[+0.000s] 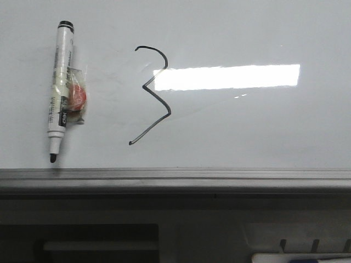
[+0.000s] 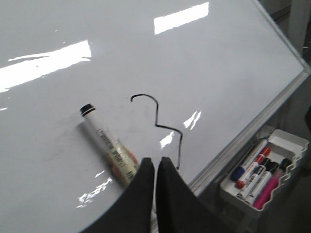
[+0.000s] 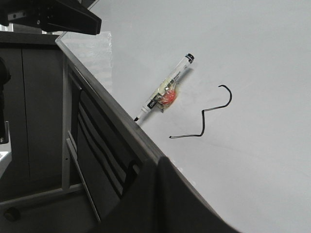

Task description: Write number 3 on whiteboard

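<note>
A thin black number 3 point(image 1: 152, 94) is seen drawn on the whiteboard point(image 1: 247, 126), left of centre in the front view, its tail slanting toward the lower left. A bright rectangular reflection point(image 1: 227, 76) is touched by its right side. An uncapped marker point(image 1: 60, 90) is laid at the upper left, tip toward the grey edge rail point(image 1: 175, 178), with a clear wrapper and red patch point(image 1: 77, 97) on its barrel. The left tool point(image 2: 155, 167) is seen nearly closed, holding nothing. The right tool point(image 3: 160, 167) is seen closed and empty. A tray of markers point(image 2: 262, 174) is visible beyond the rail.
</note>
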Motion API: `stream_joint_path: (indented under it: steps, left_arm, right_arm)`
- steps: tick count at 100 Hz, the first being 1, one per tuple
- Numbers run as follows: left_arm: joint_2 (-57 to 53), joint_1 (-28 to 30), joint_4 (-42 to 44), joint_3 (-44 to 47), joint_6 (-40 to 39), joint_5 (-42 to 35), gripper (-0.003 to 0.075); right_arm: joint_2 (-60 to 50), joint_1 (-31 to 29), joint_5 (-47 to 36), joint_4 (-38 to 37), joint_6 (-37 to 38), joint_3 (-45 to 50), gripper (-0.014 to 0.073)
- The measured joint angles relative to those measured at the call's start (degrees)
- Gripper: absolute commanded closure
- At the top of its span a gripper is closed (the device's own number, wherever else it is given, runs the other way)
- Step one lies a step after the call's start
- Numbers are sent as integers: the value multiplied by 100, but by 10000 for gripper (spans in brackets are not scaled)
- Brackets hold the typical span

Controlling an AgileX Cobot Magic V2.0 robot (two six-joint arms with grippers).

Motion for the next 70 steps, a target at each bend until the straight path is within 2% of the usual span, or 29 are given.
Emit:
stream_joint_path:
  steps: [37, 70]
  left_arm:
    - [-252, 2451, 18, 774, 0, -77, 741]
    - [-1620, 3609, -90, 1718, 0, -457, 741]
  right_arm:
    - [-1, 0, 0, -9, 0, 0, 657]
    - [-1, 0, 0, -9, 0, 0, 657]
